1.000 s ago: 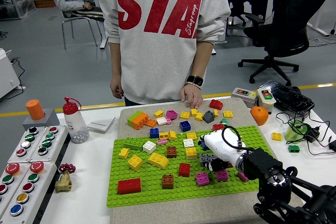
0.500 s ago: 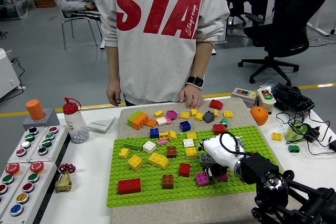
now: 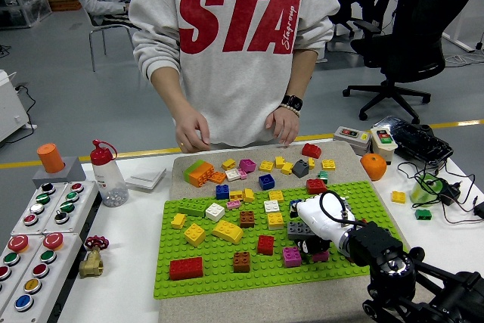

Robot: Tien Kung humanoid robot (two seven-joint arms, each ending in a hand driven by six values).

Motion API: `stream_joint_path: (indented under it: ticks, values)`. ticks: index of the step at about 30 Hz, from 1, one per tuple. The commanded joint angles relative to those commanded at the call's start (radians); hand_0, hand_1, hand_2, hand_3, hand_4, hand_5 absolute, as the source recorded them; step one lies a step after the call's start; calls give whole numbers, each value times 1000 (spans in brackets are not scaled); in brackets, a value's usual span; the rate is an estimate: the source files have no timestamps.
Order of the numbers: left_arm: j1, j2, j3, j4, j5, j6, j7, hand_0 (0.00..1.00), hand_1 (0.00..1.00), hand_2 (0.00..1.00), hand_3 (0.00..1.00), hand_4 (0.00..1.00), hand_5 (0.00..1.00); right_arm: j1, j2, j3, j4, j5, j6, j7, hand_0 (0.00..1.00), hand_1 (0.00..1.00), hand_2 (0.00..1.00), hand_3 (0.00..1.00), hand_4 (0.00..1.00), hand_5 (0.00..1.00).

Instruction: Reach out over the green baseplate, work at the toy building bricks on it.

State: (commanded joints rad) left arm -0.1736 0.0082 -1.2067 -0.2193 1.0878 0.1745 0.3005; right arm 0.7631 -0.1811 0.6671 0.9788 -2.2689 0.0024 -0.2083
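The green baseplate [image 3: 227,281] lies at the table's middle with several bricks stuck on it: a red one [image 3: 186,268], a brown one [image 3: 241,261], a magenta one [image 3: 292,256], yellow ones [image 3: 227,231]. My right hand [image 3: 311,243], white-shelled on a black arm, hangs low over the plate's right half. It stands right beside a grey brick [image 3: 296,230], and a small magenta brick [image 3: 321,256] shows under it. Whether it grips either brick is hidden. My left arm does not show.
A person stands at the far edge, one hand [image 3: 193,131] and the other [image 3: 285,124] hovering over the beige mat [image 3: 344,158] strewn with loose bricks. Button boxes [image 3: 38,240], a bottle [image 3: 107,175] and a brass valve [image 3: 91,258] fill the left. An orange [image 3: 373,166] and cables [image 3: 446,191] lie at the right.
My right hand stayed in about the same place, low over the plate. The person leaned in, lifted one hand off the mat and brought the other forward to the table edge.
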Motion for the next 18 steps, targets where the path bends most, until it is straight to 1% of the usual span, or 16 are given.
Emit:
stream_joint_path:
  ticks: [1,2,7,8,18]
  values:
    - [0,0,0,0,1,0,0,665,619,615,486,381,998,1,1,0,-3,0,-2,0,643,676,657,686,680,362]
    - [0,0,0,0,1,0,1,665,619,615,486,380,998,2,2,-1,-6,0,-3,0,632,673,652,683,657,369]
    - [-1,1,-1,0,2,0,1,665,619,615,486,380,998,8,7,-2,-18,0,-8,-1,632,673,652,683,657,369]
    - [-1,1,-1,0,2,0,1,665,619,615,486,379,998,10,8,-2,-21,0,-8,0,626,660,634,674,652,356]
    - [-3,2,-4,0,4,1,0,665,618,615,484,378,998,24,10,-6,-40,0,-3,1,622,657,639,672,632,362]
